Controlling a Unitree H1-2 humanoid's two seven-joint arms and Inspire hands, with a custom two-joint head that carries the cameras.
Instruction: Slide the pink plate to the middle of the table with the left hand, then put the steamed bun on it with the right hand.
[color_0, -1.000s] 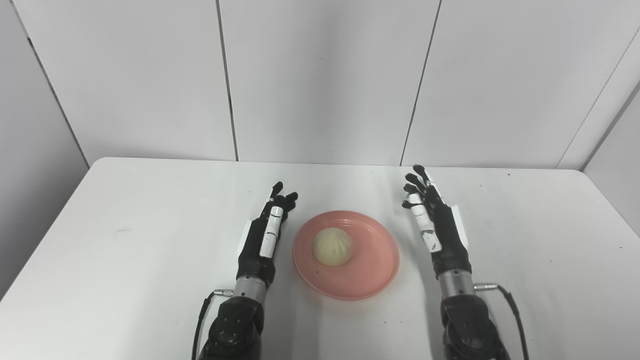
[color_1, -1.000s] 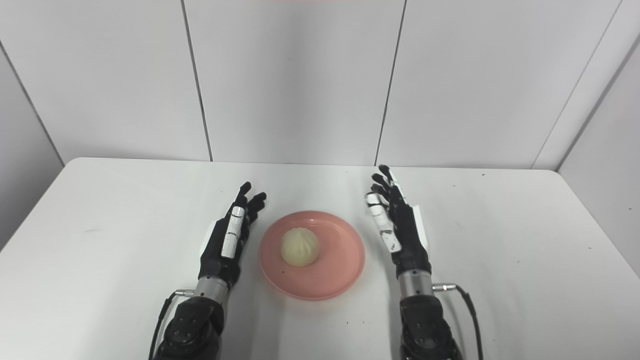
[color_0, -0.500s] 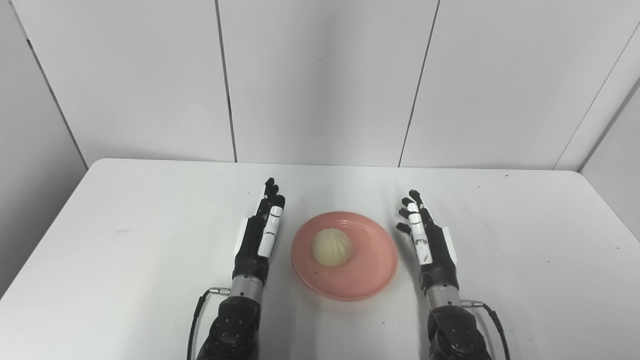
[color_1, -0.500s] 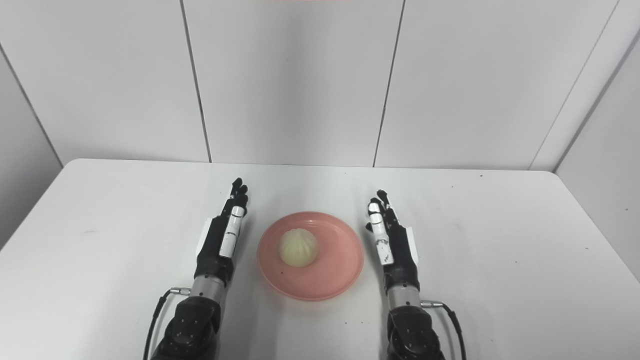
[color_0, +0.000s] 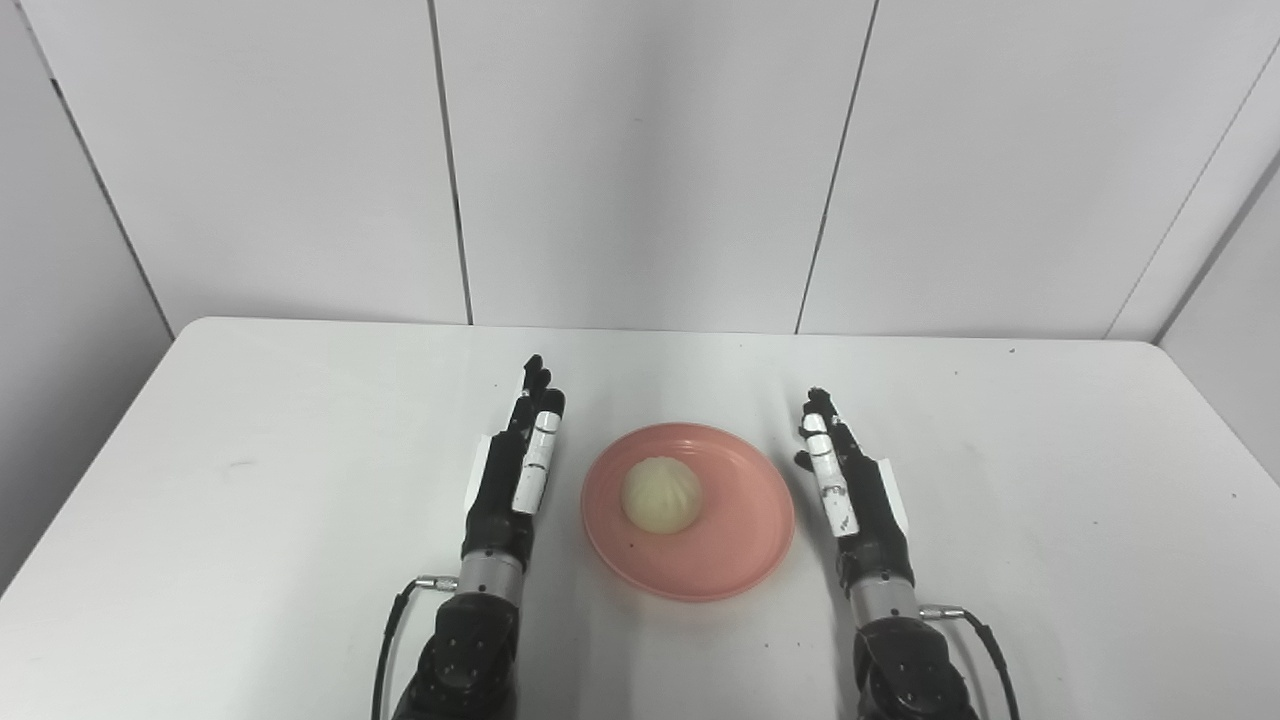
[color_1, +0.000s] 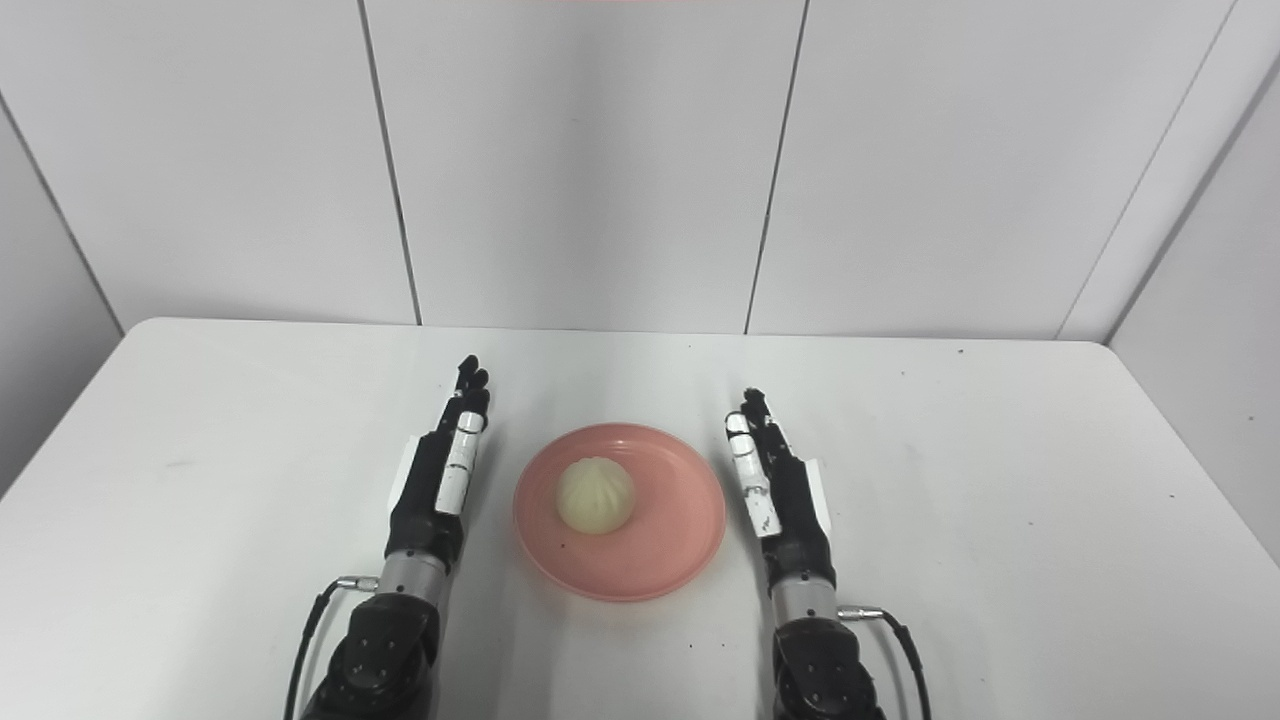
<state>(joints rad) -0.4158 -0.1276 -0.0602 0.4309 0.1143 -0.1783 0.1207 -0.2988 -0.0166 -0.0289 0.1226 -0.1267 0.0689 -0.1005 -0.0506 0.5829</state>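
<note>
Pink round plate (color_0: 688, 510) sits mid-table with the pale pleated steamed bun (color_0: 662, 493) resting left of its centre, so both steps look done. Left hand (color_0: 512, 478) and right hand (color_0: 851, 488) flank the plate, fingers straight, holding nothing, apparently clear of it.

A round, shallow pink plate (color_0: 689, 512) is positioned mid-table; a pale, pleated steamed bun (color_0: 662, 494) is seated on it, left of centre.
</note>
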